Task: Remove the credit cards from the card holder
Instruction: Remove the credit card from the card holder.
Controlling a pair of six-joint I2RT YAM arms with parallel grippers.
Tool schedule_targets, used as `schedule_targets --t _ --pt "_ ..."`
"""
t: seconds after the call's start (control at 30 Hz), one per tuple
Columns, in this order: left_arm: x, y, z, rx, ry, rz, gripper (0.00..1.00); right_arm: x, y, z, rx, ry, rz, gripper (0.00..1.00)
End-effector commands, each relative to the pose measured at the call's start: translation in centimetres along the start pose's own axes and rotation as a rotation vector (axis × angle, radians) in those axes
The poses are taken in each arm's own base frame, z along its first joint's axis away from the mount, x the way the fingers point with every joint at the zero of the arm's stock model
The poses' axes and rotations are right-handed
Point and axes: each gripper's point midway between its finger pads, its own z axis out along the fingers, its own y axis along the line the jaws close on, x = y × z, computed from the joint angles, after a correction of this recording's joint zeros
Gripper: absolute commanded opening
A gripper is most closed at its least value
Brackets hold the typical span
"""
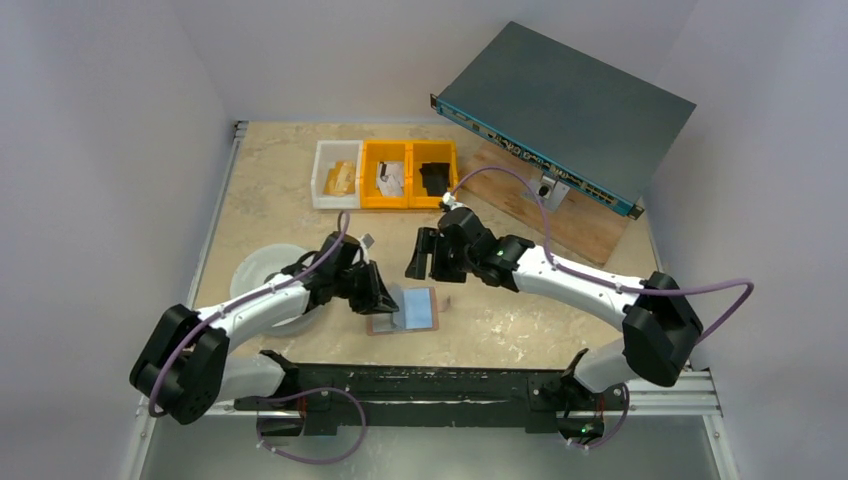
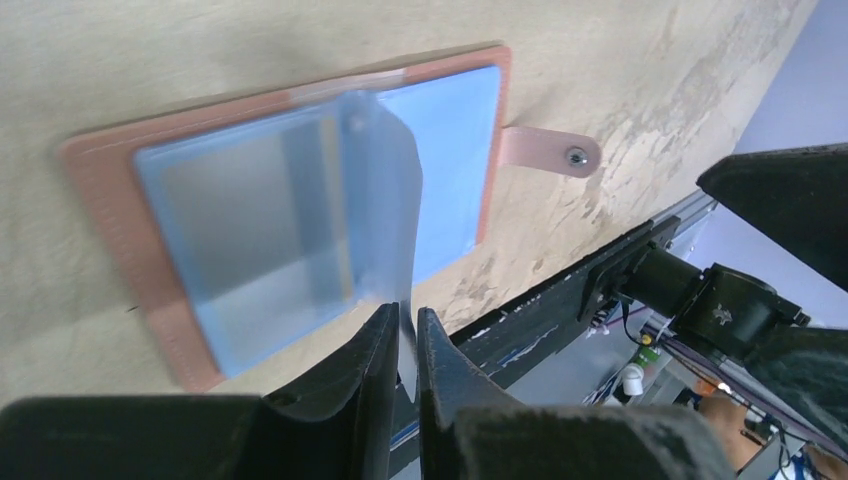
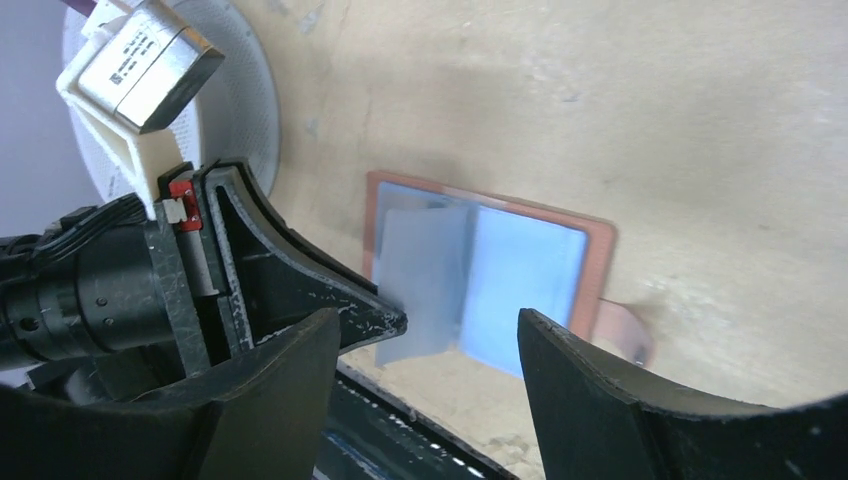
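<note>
My left gripper point(image 2: 403, 340) clamps one clear plastic page of the one open card holder point(image 2: 115, 215); my right gripper point(image 3: 428, 325) stands wide open, empty.

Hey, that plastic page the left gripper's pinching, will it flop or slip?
Probably fairly floppy: the page bends in a curve up to the left gripper, pinched at one edge. Its glossy face and narrow grip suggest it could slip or twist.
</note>
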Motion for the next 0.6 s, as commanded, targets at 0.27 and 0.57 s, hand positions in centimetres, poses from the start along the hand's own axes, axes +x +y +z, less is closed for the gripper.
schedule_targets --t 0.27,0.57 --pt "-1.4 -7.0 4.3 0.083 0.030 0.123 0.34 0.0 -4.2 -2.7 0.116 -0.065 0.009 0.66" --pt "-0.9 -4.9 8.0 -0.002 0.081 0.074 0.38 0.6 -5.5 -3.4 0.132 -0.078 0.038 0.65"
